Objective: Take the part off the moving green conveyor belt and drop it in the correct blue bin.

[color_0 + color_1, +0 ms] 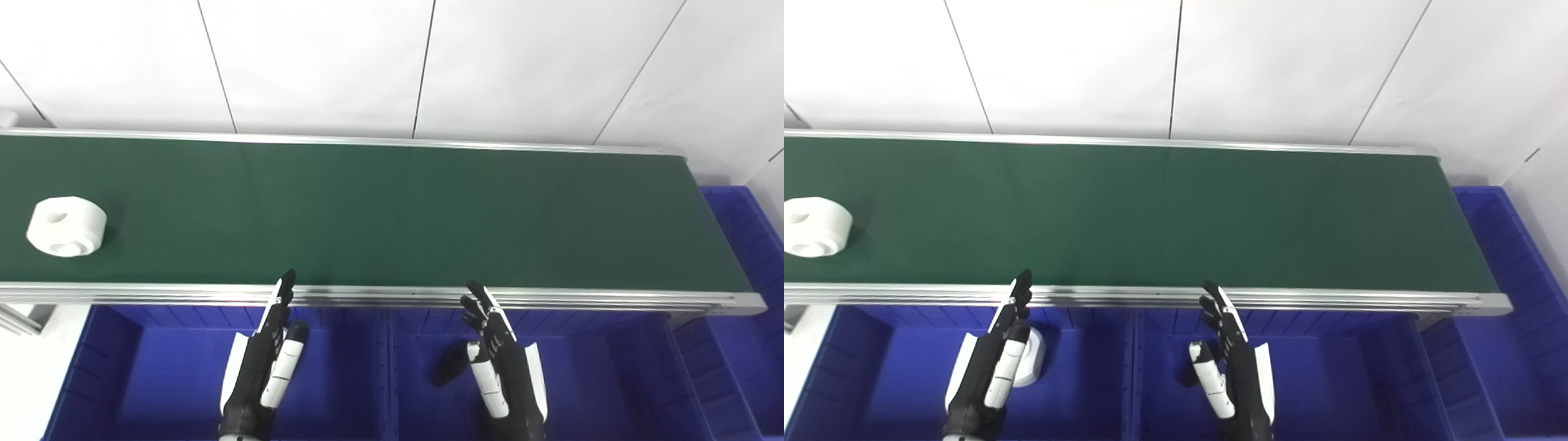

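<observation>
On the belt, far to the left of both hands: white, squat cylindrical plastic part (66, 226) with a round hole in its top and another in its side, lying near the picture's left edge.
Belt: long dark green conveyor belt (392, 214) with silver aluminium side rails, running just beyond the fingertips of both hands.
Left hand: black-and-white left hand (262, 367) released, fingers straight and apart, grasping nothing, raised over the left blue plastic bin (159, 380), its fingertips level with the belt's near rail.
Right hand: black-and-white right hand (502, 367) likewise released and empty, fingers spread, poised over the middle blue plastic bin (588, 380).
Under the left hand: second white round part (1034, 361) resting in the left bin, partly hidden by the fingers.
Beside the right hand: small dark object (450, 364) in the middle bin, too unclear to identify.
Far right of the right hand: another blue bin (744, 245) at the belt's end.
</observation>
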{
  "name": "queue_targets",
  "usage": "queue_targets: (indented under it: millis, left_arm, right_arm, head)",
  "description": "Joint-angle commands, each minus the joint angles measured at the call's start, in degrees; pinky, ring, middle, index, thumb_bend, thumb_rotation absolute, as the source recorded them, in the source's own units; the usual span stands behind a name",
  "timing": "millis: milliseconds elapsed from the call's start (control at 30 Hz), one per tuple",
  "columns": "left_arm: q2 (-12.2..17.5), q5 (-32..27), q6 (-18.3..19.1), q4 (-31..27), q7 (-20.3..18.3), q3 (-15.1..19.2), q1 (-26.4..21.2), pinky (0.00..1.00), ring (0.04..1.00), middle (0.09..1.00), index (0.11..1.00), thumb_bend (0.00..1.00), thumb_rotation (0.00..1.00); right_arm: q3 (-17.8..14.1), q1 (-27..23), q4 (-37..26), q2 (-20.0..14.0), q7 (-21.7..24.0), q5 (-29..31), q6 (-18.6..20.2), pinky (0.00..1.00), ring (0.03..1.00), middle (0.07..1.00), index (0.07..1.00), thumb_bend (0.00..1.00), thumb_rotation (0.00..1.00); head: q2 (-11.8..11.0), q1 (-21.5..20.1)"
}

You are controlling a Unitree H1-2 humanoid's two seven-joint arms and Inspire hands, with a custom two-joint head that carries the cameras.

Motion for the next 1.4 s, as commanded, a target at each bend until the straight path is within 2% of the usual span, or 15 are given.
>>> queue_targets:
  millis: [0,500,700,767,800,833,867,967,1067,1167,1267,1300,1367]
  left_arm:
    - [-0.02,0.07,-0.63,-1.76,-0.37,-0.32,-0.61,1.00,1.000,1.000,0.979,0.53,1.00]
    - [0.03,-0.24,0.00,-1.66,-0.86,-0.34,-0.81,1.00,1.000,1.000,0.978,0.55,1.00]
    - [-0.18,-0.19,0.14,-1.46,-1.05,-0.34,-0.81,1.00,1.000,1.000,0.975,0.56,1.00]
    - [-0.23,0.02,-0.49,-0.86,-0.93,-0.53,-0.73,1.00,1.000,1.000,0.975,0.56,1.00]
    - [-0.34,0.31,-1.04,-0.35,-0.74,-0.75,-0.65,1.00,1.000,1.000,0.974,0.56,1.00]
    - [-0.41,0.52,-1.51,0.06,-0.56,-0.92,-0.56,1.00,1.000,1.000,0.973,0.55,1.00]
    - [-0.59,0.80,-2.35,0.89,-0.24,-1.19,-0.43,1.00,1.000,1.000,0.973,0.55,1.00]
    - [-1.33,1.44,-3.97,3.08,0.57,-2.09,-0.13,0.99,0.985,0.996,0.967,0.56,0.96]
    - [-1.92,1.94,-5.36,4.91,1.30,-2.83,-0.33,0.97,0.964,0.985,0.948,0.54,0.91]
    - [-2.46,1.69,-7.22,6.82,1.84,-3.11,-0.74,0.95,0.953,0.979,0.937,0.48,0.83]
    - [-2.95,2.26,-8.16,8.28,2.58,-3.23,-1.21,0.94,0.944,0.973,0.927,0.47,0.80]
    - [-3.20,2.39,-8.60,8.62,2.85,-3.25,-1.38,0.93,0.942,0.971,0.925,0.47,0.80]
    - [-3.55,2.31,-9.32,8.71,3.19,-3.31,-1.67,0.93,0.942,0.967,0.914,0.51,0.78]
  right_arm:
    - [-0.02,0.12,-1.90,0.21,0.55,0.08,-0.60,0.86,0.894,0.934,0.897,0.76,0.91]
    - [-0.15,0.17,-2.04,0.22,1.13,0.50,0.27,0.86,0.890,0.938,0.900,0.76,0.88]
    - [-0.35,0.03,-1.94,0.09,1.36,0.46,-0.02,0.85,0.890,0.947,0.905,0.73,0.87]
    - [-0.59,0.10,-1.51,0.06,1.32,0.95,-0.26,0.84,0.887,0.945,0.906,0.74,0.87]
    - [-0.77,0.12,-1.12,-0.21,1.45,1.41,-0.64,0.85,0.889,0.946,0.907,0.74,0.87]
    - [-0.89,0.09,-0.73,-0.52,1.61,1.77,-1.17,0.85,0.896,0.949,0.909,0.75,0.87]
    - [-1.12,0.09,-0.24,-0.98,1.80,2.24,-1.72,0.86,0.897,0.950,0.909,0.75,0.87]
    - [-1.84,0.18,0.86,-2.42,2.39,3.54,-2.88,0.88,0.912,0.965,0.909,0.76,0.90]
    - [-2.56,-0.11,2.82,-3.16,2.40,4.88,-4.93,0.90,0.914,0.972,0.911,0.72,0.89]
    - [-3.27,-0.86,5.32,-3.54,2.32,5.66,-7.24,0.91,0.918,0.973,0.916,0.70,0.88]
    - [-3.83,-1.68,7.22,-3.94,2.62,6.19,-8.58,0.91,0.924,0.976,0.921,0.70,0.89]
    - [-3.96,-2.07,7.94,-4.24,2.88,6.35,-9.04,0.91,0.924,0.977,0.922,0.70,0.89]
    - [-4.19,-2.68,9.11,-4.63,3.24,6.64,-9.66,0.92,0.931,0.983,0.922,0.68,0.90]
  head:
    - [0.03,0.02]
    - [-0.13,-0.01]
    - [-0.77,0.82]
    - [-1.82,2.42]
    - [-3.02,4.60]
    - [-3.02,4.60]
    - [-4.42,6.88]
    - [-7.32,10.20]
    - [-9.53,11.96]
    - [-11.88,13.62]
    - [-13.14,14.44]
    - [-14.37,15.19]
    - [-15.47,15.79]
